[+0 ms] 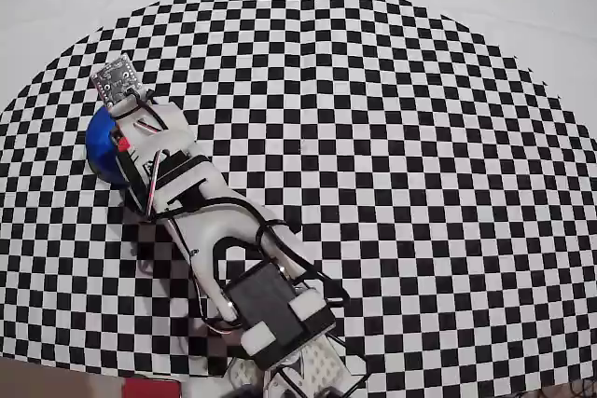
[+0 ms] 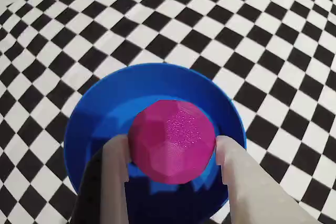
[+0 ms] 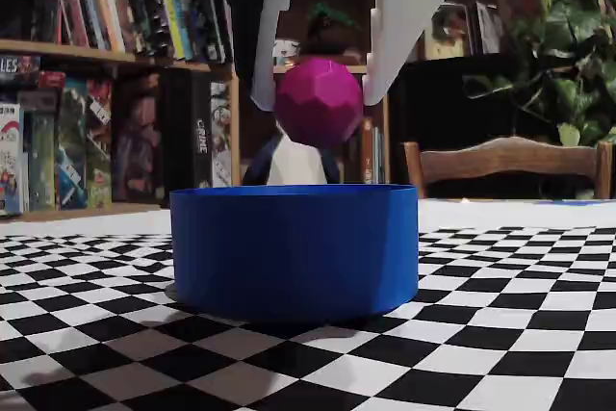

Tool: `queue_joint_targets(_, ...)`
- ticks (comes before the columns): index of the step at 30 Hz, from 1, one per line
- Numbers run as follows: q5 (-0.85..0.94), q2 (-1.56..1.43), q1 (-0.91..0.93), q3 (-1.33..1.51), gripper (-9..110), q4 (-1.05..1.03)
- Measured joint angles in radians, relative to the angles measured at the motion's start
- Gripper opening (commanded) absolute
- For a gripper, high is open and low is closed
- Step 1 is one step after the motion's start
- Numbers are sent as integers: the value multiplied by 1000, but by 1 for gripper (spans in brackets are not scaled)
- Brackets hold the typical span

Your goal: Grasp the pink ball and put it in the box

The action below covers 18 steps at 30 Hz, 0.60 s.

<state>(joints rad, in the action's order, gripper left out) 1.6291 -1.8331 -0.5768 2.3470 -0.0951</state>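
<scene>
The pink ball is a faceted magenta sphere hanging in the air straight above the box, a round bright blue container with low walls. My gripper is shut on the ball, with one pale finger on each side of it. In the wrist view the ball sits between the fingers with the box's blue rim and dark inside beneath it. In the overhead view only the left edge of the box shows from under the arm's wrist. There the ball and fingertips are hidden.
The box stands on a black-and-white checkered mat at the left of the overhead view. The arm stretches from the bottom edge toward it. Behind the table in the fixed view are bookshelves, a wooden chair and a plant.
</scene>
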Motion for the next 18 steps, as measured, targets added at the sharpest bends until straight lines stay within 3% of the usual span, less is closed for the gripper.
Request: queue_joint_targets(18,0,31,0,-34,0,8)
